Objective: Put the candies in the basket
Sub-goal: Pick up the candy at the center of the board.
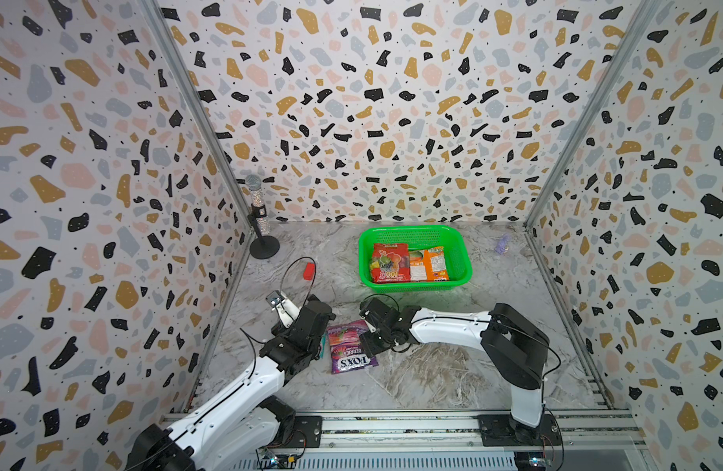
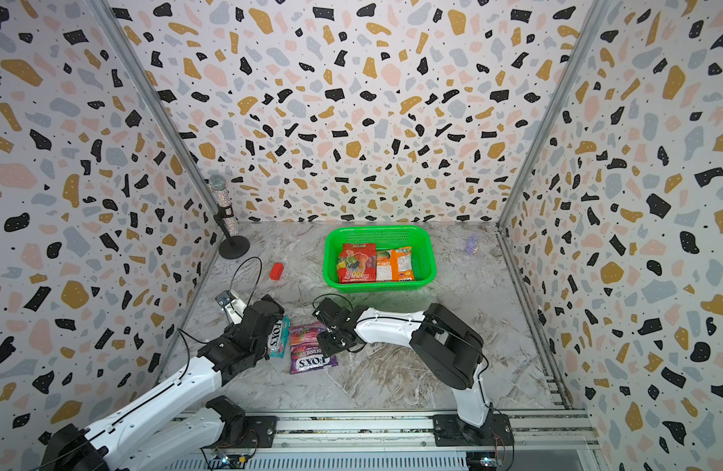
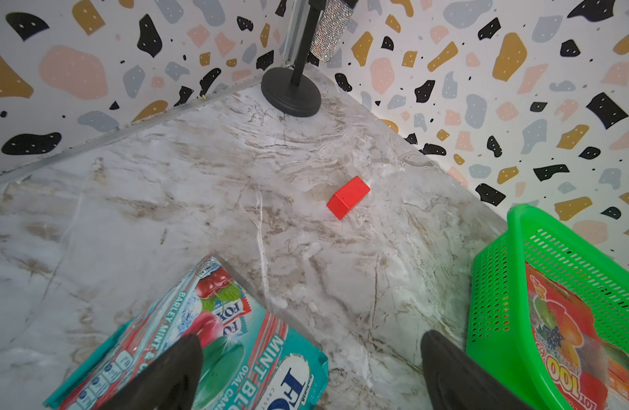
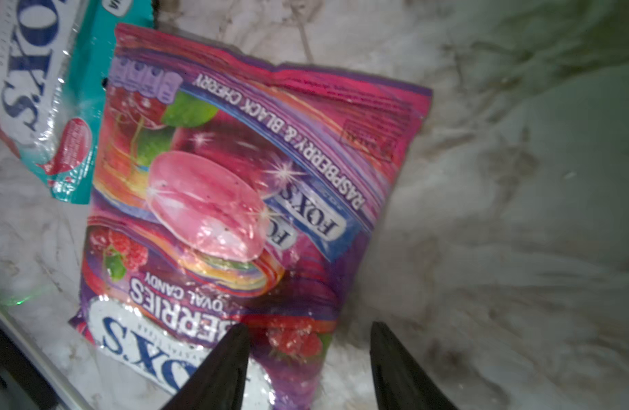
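Observation:
The green basket (image 1: 466, 261) (image 2: 429, 261) (image 3: 490, 284) stands at the back of the table. In it lie a red candy bag (image 1: 390, 263) (image 3: 561, 319) and orange bag packaging (image 1: 431, 263) beside it. A purple FOX'S bag (image 1: 349, 346) (image 2: 309, 350) (image 4: 235, 184) lies flat near the front. Left of it is a teal FOX'S bag (image 2: 279, 336) (image 3: 213, 337) (image 4: 40, 88), mostly under my left arm. My left gripper (image 3: 311, 369) is open, one finger over the teal bag. My right gripper (image 4: 309, 362) is open, its fingers either side of the purple bag's edge.
A sparkly microphone on a black round stand (image 1: 258, 220) (image 3: 291, 92) fills the back left corner. A small red block (image 1: 309, 271) (image 3: 348, 197) lies on the marble between it and the basket. A tiny purple object (image 1: 503, 244) sits at the back right. Patterned walls enclose three sides.

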`<move>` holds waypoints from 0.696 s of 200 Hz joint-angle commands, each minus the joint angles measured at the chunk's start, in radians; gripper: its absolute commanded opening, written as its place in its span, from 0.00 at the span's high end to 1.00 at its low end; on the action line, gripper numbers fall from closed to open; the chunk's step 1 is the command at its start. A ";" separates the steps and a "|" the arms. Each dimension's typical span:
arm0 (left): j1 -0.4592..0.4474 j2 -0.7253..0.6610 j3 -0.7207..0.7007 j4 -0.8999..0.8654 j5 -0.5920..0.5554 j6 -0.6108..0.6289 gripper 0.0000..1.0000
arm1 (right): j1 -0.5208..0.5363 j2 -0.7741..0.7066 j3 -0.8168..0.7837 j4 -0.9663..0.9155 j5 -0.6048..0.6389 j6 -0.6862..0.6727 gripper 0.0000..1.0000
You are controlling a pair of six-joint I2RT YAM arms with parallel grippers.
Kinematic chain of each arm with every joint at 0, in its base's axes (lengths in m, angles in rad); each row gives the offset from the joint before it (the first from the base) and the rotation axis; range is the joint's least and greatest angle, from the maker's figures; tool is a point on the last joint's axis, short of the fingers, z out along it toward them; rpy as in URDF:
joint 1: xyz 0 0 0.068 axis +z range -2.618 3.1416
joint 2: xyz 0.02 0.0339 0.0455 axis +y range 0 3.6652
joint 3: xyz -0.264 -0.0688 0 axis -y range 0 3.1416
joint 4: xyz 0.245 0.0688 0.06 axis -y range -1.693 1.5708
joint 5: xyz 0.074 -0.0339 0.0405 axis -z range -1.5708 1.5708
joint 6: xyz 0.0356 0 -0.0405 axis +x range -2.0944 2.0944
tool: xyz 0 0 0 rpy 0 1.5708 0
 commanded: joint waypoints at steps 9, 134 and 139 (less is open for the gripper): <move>-0.002 -0.043 -0.020 0.014 -0.058 0.013 0.01 | 0.002 0.016 0.024 -0.017 0.026 0.037 0.41; -0.002 0.012 -0.011 0.067 -0.005 0.060 0.00 | 0.005 -0.148 0.011 -0.184 0.246 -0.051 1.00; -0.002 0.020 -0.014 0.103 0.025 0.095 0.00 | 0.003 -0.181 0.002 -0.196 0.268 -0.071 1.00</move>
